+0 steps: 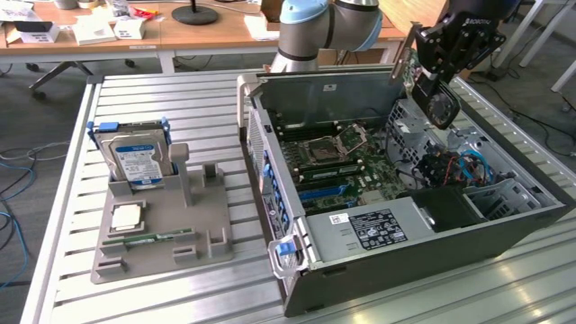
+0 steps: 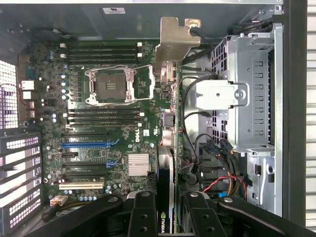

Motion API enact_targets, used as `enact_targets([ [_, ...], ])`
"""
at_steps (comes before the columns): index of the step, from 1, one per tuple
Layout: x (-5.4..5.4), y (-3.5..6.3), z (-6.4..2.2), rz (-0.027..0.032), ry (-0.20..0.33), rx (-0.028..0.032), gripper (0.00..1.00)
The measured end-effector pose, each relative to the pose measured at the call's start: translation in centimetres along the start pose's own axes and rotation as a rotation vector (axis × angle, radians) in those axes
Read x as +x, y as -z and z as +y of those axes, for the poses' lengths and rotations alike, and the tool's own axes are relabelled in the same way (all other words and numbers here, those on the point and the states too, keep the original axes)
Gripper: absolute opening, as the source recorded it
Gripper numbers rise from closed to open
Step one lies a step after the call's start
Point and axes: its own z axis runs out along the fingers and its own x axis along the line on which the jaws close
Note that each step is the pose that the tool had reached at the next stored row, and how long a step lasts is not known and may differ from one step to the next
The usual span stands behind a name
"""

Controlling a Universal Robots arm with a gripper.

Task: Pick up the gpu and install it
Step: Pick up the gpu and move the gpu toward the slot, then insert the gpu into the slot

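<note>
The gpu (image 1: 440,104), a black card with a round fan and a pale metal bracket (image 1: 404,55), hangs tilted in the air over the open computer case (image 1: 432,256), at its far right corner in the exterior view. My gripper (image 1: 436,75) is shut on the card from above. In the wrist view the gpu (image 2: 167,148) shows edge-on between my black fingers (image 2: 143,217), its bracket (image 2: 174,42) pointing away. Below it lies the green motherboard (image 2: 98,113) with a blue expansion slot (image 2: 89,144) and an empty CPU socket (image 2: 109,85).
A metal drive cage (image 2: 252,98) and loose cables (image 2: 222,182) sit beside the card's path. On the exterior view's left, a grey holder (image 1: 180,229) carries a hard drive (image 1: 135,158), a CPU (image 1: 126,216) and a green RAM stick (image 1: 148,237). The robot's base (image 1: 324,27) stands behind the case.
</note>
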Motion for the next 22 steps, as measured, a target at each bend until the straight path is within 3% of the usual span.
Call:
enact_targets([
  [22,0.01,-0.14,0.00,0.0005,0.010,-0.0003,0.26],
])
